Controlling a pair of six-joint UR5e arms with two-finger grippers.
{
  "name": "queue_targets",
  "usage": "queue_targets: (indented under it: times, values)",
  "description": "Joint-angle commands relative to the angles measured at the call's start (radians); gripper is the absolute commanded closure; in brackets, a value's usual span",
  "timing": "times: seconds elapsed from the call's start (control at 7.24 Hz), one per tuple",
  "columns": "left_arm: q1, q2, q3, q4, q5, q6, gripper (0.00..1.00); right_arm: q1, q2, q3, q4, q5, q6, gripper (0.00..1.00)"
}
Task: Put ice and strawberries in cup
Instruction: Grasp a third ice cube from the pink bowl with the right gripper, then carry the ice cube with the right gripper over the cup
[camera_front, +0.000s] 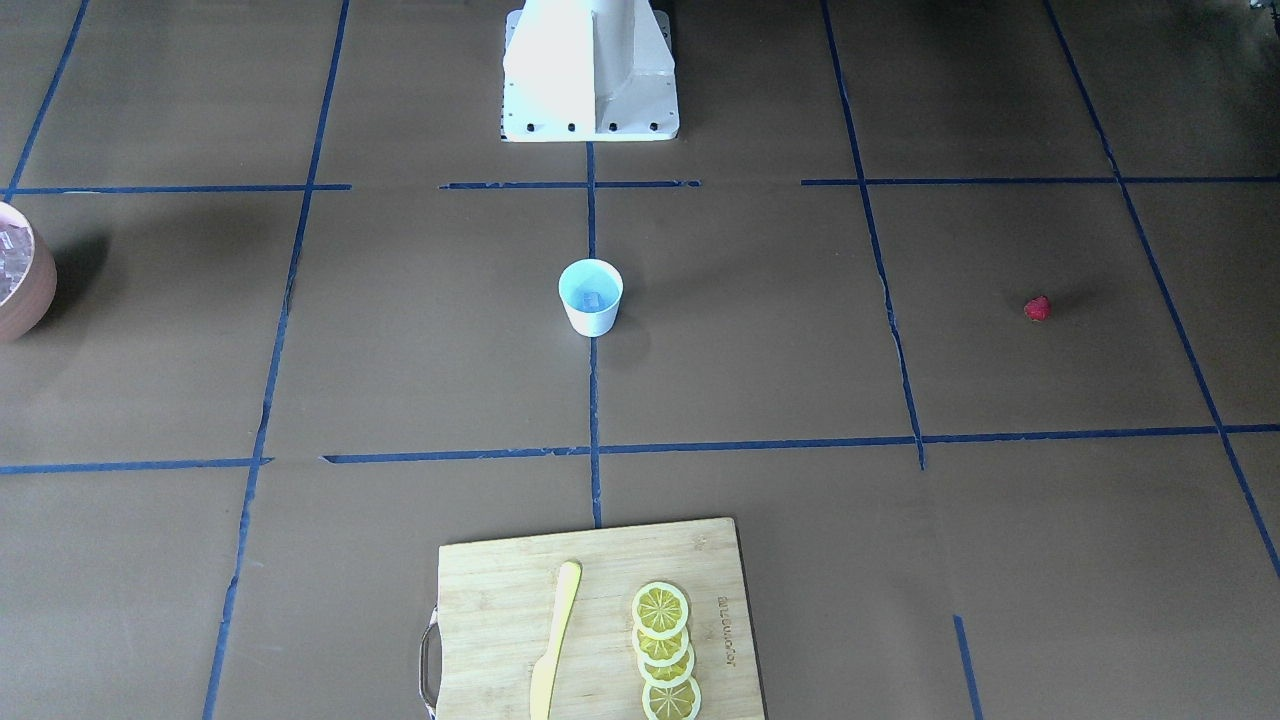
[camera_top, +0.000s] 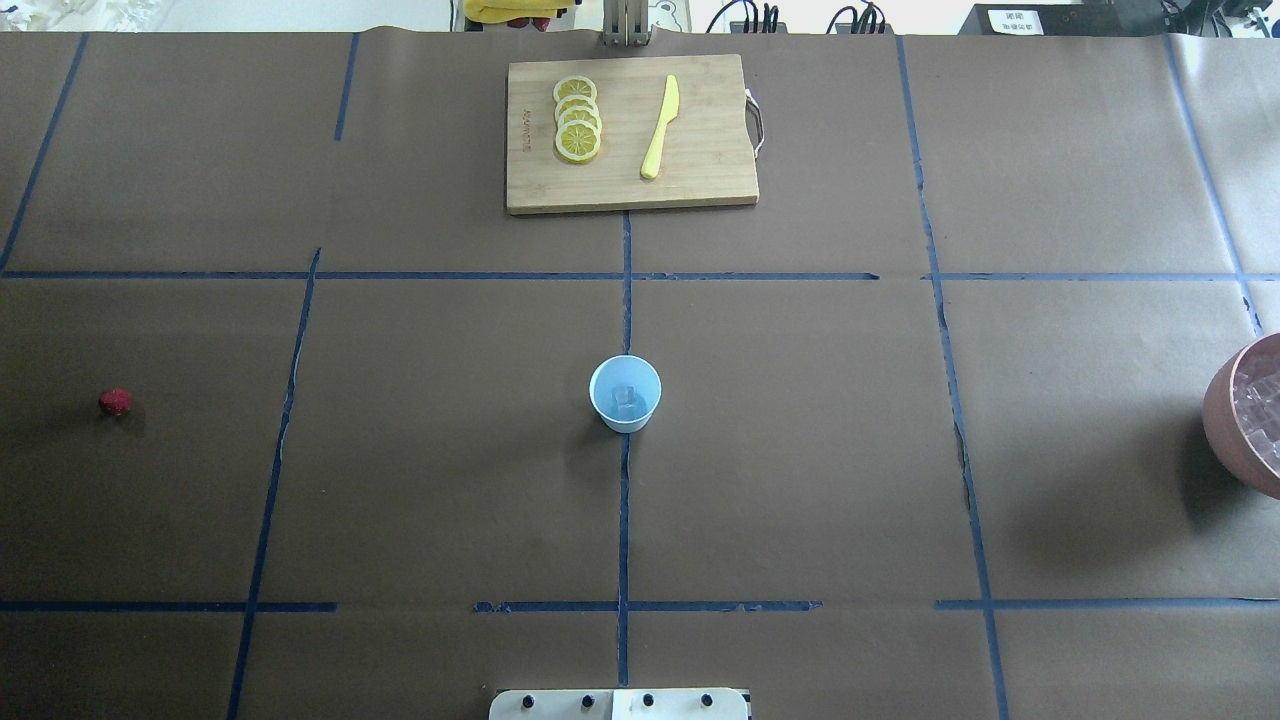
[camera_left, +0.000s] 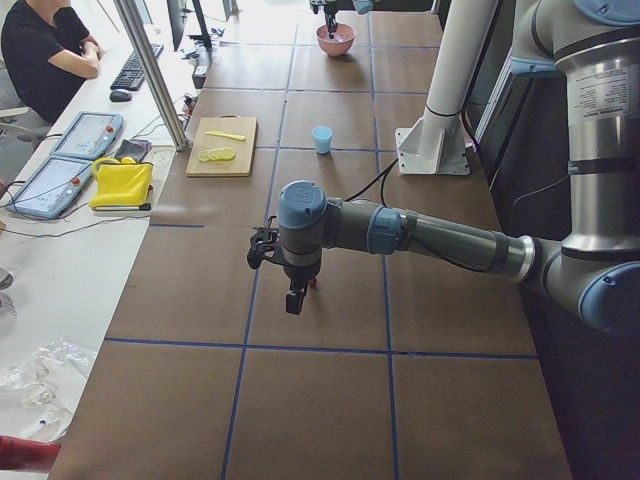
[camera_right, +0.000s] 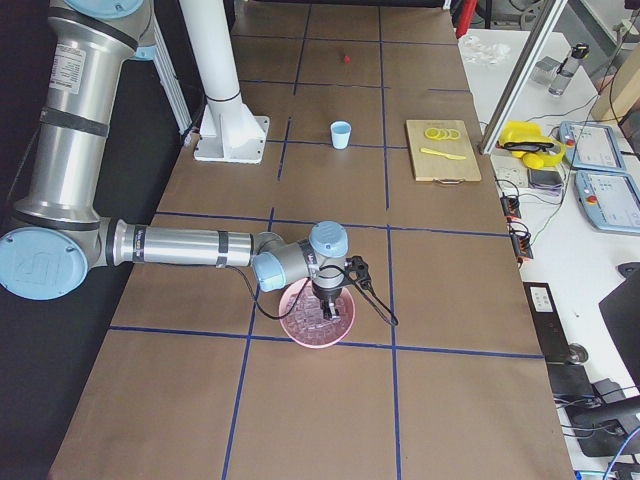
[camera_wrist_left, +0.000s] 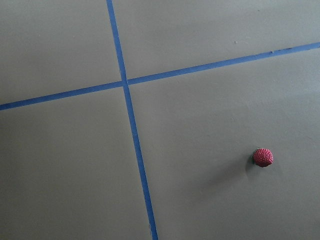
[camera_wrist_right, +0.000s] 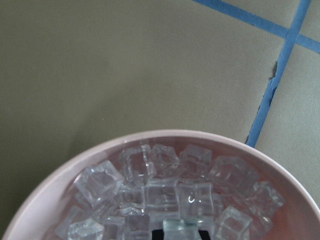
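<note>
The white cup (camera_top: 625, 393) with a pale blue inside stands at the table's middle with one ice cube (camera_top: 626, 399) in it; it also shows in the front view (camera_front: 590, 297). The red strawberry (camera_top: 115, 402) lies alone far on the robot's left and shows in the left wrist view (camera_wrist_left: 262, 157). My left gripper (camera_left: 293, 300) hangs above the table near the strawberry; I cannot tell if it is open. My right gripper (camera_right: 328, 303) is down in the pinkish bowl (camera_right: 316, 318). Its dark fingertips (camera_wrist_right: 156, 234) flank one ice cube (camera_wrist_right: 180, 229) at the frame's bottom edge.
The bowl (camera_top: 1250, 415) holds several ice cubes at the robot's far right edge. A wooden cutting board (camera_top: 630, 133) with lemon slices (camera_top: 577, 118) and a yellow knife (camera_top: 660, 127) lies at the far side. Operators' desks show in the side views.
</note>
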Motion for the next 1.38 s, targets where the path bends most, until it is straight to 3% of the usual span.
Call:
queue_targets:
  times: [0.0,0.14,0.41,0.55,0.69,0.97,1.1,1.24]
  values:
    - [0.001,0.0,0.001,-0.001,0.0,-0.001,0.0,0.011,-0.016,0.119,-0.015,0.035,0.025,1.0]
    - [0.001,0.0,0.0,-0.001,0.0,-0.001,0.0,0.005,0.006,0.156,-0.009,0.054,0.207,1.0]
    - [0.001,0.0,0.003,-0.001,0.0,-0.001,0.0,-0.143,0.081,0.264,-0.005,0.072,0.569,1.0]
    - [0.001,0.0,0.003,0.001,0.0,-0.001,0.0,-0.247,0.172,0.29,-0.005,0.06,0.782,1.0]
    - [0.001,0.0,0.004,0.001,0.0,-0.001,0.0,-0.359,0.293,0.29,-0.008,0.001,0.991,1.0]
    - [0.001,-0.002,0.007,0.001,0.0,-0.001,0.0,-0.621,0.513,0.257,-0.044,-0.203,1.296,1.0]
    - [0.001,0.0,0.009,0.001,0.0,0.001,0.0,-0.692,0.7,0.199,-0.189,-0.283,1.361,1.0]
    - [0.001,0.0,0.011,0.001,0.0,0.001,0.0,-0.737,0.847,0.11,-0.262,-0.341,1.419,1.0]
